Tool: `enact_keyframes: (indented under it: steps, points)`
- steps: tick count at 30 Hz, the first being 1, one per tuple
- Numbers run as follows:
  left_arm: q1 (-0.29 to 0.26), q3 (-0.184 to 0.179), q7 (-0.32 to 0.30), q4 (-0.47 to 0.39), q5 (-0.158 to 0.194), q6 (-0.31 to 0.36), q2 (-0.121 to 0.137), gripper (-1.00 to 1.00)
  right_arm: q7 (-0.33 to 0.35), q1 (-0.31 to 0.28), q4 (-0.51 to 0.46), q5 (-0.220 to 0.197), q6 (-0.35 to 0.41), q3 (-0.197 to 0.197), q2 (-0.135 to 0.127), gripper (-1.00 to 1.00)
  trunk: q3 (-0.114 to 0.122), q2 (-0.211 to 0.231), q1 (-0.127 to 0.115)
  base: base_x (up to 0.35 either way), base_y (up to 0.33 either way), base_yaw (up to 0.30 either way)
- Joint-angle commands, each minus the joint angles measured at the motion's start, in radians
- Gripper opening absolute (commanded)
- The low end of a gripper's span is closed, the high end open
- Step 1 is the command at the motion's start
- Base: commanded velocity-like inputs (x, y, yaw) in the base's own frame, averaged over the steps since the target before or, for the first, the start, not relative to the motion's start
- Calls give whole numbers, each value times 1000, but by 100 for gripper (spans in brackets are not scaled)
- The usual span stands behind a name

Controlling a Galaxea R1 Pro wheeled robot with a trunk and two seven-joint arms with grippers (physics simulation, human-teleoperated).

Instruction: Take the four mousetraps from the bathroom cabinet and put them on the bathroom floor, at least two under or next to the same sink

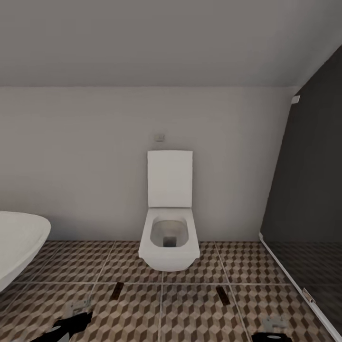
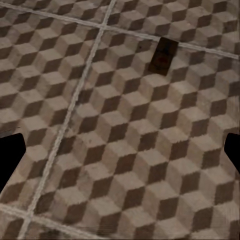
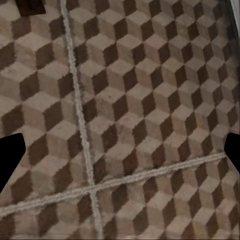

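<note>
Two mousetraps lie flat on the bathroom floor (image 1: 199, 308) in front of the toilet (image 1: 169, 237). Left mousetrap (image 1: 117, 290) sits on a tile just past a grout line, dark, slim, slightly angled. Right mousetrap (image 1: 222, 294) lies on the other side of the toilet's centre, well apart from the first, also just past the same grout line. Neither touches the toilet. My left wrist camera shows one dark mousetrap (image 2: 163, 56) lying flat by a grout line, nothing gripping it. Right wrist camera catches a dark corner of a mousetrap (image 3: 30, 6) at the frame edge.

My left pincer (image 2: 120, 155) hangs over bare tile, fingers spread wide at both edges, holding nothing. My right pincer (image 3: 120, 157) is the same: wide apart, empty, over a grout crossing.

White sink rim (image 1: 19, 242) at the left, dark glass panel (image 1: 308, 190) at the right, plain grey wall (image 1: 76, 161) behind.
</note>
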Motion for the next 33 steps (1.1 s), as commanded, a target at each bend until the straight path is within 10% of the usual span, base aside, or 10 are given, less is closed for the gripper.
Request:
enact_keyframes:
  steps: [1, 19, 33]
  points:
    - [12, 6, -2, 1, 3, 1, -2, 100, -2, 11, 2, -8, -3, 9, 0, 100, 2, 7, -4, 0, 0, 0]
    - [249, 6, -9, 1, 3, 21, -48, 100, 0, 246, 2, -17, -26, 9, 9, 100, 59, 133, -73, 0, 0, 0]
    - [326, 6, -11, 1, 3, 19, -80, 100, 38, 347, 3, -24, -25, 5, 25, 100, 103, 231, -127, 0, 0, 0]
